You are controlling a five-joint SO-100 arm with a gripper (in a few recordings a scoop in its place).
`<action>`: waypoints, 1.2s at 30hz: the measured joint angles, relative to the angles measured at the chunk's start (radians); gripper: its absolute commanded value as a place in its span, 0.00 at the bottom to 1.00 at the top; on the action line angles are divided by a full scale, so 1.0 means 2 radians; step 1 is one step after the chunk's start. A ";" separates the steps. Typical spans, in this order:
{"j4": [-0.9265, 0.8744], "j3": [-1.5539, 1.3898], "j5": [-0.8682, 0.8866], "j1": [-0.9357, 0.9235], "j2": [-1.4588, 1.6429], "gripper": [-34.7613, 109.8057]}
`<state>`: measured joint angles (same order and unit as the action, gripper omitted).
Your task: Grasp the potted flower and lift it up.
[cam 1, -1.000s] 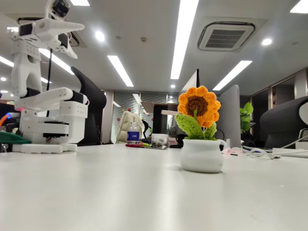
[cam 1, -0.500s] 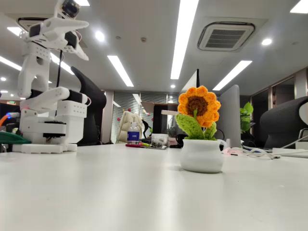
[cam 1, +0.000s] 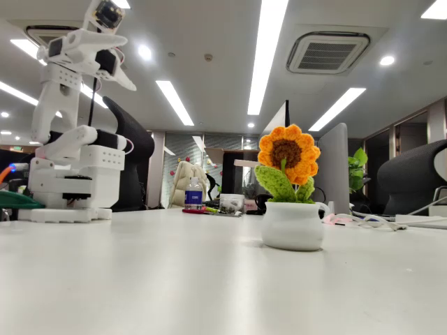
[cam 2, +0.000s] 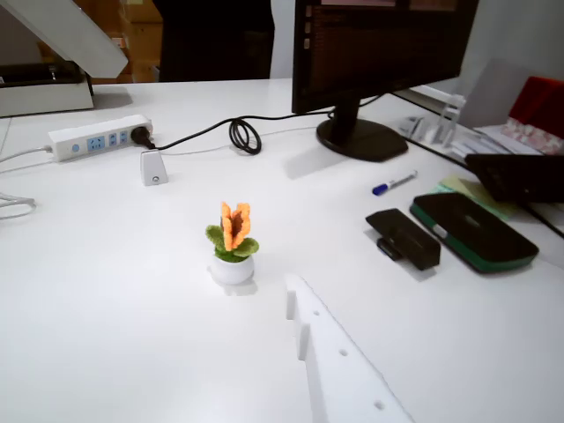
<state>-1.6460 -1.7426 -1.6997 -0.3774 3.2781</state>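
Observation:
The potted flower (cam 1: 291, 202) stands upright on the white table, right of centre in the fixed view: orange-yellow petals, a brown centre, green knitted leaves and a squat white pot. From the wrist view the potted flower (cam 2: 233, 249) looks small and far below, left of centre. The white arm is folded up at the far left, and my gripper (cam 1: 128, 78) hangs high above the table, well left of the flower and pointing down to the right. One white finger (cam 2: 339, 370) juts in from the bottom edge of the wrist view, with nothing on it. The jaws stand fully open.
A monitor (cam 2: 379, 53) stands behind the flower, with a coiled cable (cam 2: 244, 137), a power strip (cam 2: 99, 138) and a small white adapter (cam 2: 153, 167) to its left. A pen (cam 2: 393, 183), a black case (cam 2: 403, 238) and a green-edged case (cam 2: 472, 231) lie at right.
The arm's upper part has tilted, carrying the gripper down and to the right. The potted flower has not moved.

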 measured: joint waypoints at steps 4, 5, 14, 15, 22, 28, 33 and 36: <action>0.015 0.000 0.015 0.000 -0.035 0.93; 0.018 0.000 0.021 0.000 -0.044 0.93; 0.028 -0.002 0.043 0.004 -0.136 0.93; 0.028 -0.002 0.044 0.002 -0.147 0.93; 0.028 -0.003 0.086 0.000 -0.234 0.93; 0.050 -0.003 0.087 -0.004 -0.278 0.93; 0.079 -0.004 0.094 -0.009 -0.309 0.93; 0.090 -0.004 0.096 -0.009 -0.337 0.93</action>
<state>-1.4665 -1.7503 -1.5079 -0.3958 2.6047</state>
